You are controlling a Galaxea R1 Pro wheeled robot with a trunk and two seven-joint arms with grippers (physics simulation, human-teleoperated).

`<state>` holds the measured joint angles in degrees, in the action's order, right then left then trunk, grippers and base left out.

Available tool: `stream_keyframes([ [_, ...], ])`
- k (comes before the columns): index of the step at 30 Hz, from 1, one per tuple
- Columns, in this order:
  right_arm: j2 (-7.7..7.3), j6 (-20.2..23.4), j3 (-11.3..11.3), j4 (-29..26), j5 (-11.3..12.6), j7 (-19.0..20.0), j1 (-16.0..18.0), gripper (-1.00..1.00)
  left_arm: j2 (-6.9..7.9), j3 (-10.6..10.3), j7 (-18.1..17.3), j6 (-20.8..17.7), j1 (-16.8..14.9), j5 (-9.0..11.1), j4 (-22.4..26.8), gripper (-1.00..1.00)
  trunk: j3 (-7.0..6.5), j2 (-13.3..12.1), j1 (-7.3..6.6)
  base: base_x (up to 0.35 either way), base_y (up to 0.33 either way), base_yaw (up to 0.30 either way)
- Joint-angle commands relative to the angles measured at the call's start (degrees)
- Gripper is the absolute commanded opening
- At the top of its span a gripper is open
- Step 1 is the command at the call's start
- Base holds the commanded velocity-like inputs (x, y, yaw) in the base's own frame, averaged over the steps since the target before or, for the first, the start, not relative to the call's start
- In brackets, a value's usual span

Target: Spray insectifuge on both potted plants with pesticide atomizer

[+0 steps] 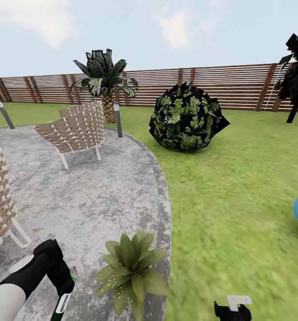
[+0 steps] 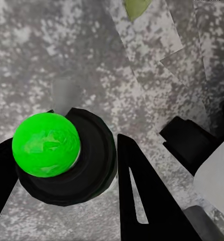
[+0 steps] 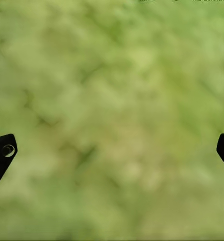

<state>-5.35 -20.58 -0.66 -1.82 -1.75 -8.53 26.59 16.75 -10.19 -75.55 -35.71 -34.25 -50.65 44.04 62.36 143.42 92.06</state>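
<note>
Green and white, the pesticide atomizer (image 1: 62, 303) hangs in the left gripper (image 1: 59, 285) low over the grey paved patio (image 1: 91, 200), just beside one potted plant (image 1: 131, 272) that sits at the patio's edge where it meets the lawn (image 1: 238, 187). From the left wrist camera the bottle (image 2: 46, 144) appears end-on as a bright green round face seated in a dark ring, with the dark fingers (image 2: 142, 196) closed against it on either side, so the grip looks firm. The right gripper (image 3: 112, 150) hovers over plain grass with its fingertips wide apart and nothing between them. Carrying is done, then, and the spraying step is in hand (whether any spray has landed on the leaves cannot be told). Next, the nozzle needs turning toward the rosette, since the bottle seems to point down at the paving rather than at the plant, and the leaves want covering all over. A second plant is nowhere among the woven chairs (image 1: 75, 129), the palm (image 1: 103, 82), the round dark bush (image 1: 186, 118) or the slatted fence (image 1: 229, 84), so finding it will probably mean turning the base.
</note>
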Motion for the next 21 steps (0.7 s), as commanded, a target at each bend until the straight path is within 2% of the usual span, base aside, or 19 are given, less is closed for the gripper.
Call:
stream_keyframes([
  [1, 0.06, -0.2, -0.1, 0.1, -0.2, -0.2, 0.0, 1.0, 0.04, -0.1, -0.3, -0.6, 0.0, -0.2, 0.1, -1.0, 0.05, 0.0, 0.0, 0.12, 0.135, -0.019],
  [8, 0.18, -0.2, -0.1, 0.1, -0.1, -0.2, 0.0, 1.0, 0.03, -0.3, -0.3, -0.5, 0.0, -0.1, 0.0, -1.0, 0.05, 0.0, 0.0, 0.054, 0.069, -0.006],
  [13, 0.09, -0.2, -0.1, 0.1, -0.1, -0.2, 0.0, 1.0, -0.23, -0.1, -0.3, -0.4, 0.2, -0.1, 0.0, -1.0, 0.05, 0.0, 0.0, 0.001, 0.001, -0.203],
  [16, -0.02, -0.2, -0.1, 0.1, -0.1, -0.2, 0.0, 1.0, -0.63, -0.2, -1.0, -0.6, -0.4, 0.1, 0.7, -1.0, 0.05, 0.0, 0.0, 0.0, 0.0, -0.064],
  [18, -0.17, -0.2, -0.1, 0.1, -0.2, -0.2, 0.0, 1.0, -1.44, -0.8, -3.2, -0.6, -0.9, 0.0, 0.9, -1.0, 0.05, 0.0, 0.0, 0.0, 0.0, -0.012],
  [21, -0.35, -0.2, 0.0, 0.1, -0.3, -0.2, 0.0, 1.0, -1.58, -3.2, -6.9, -0.7, -3.5, -0.2, 0.9, -1.0, 0.05, 0.0, 0.0, 0.0, 0.0, -0.002],
])
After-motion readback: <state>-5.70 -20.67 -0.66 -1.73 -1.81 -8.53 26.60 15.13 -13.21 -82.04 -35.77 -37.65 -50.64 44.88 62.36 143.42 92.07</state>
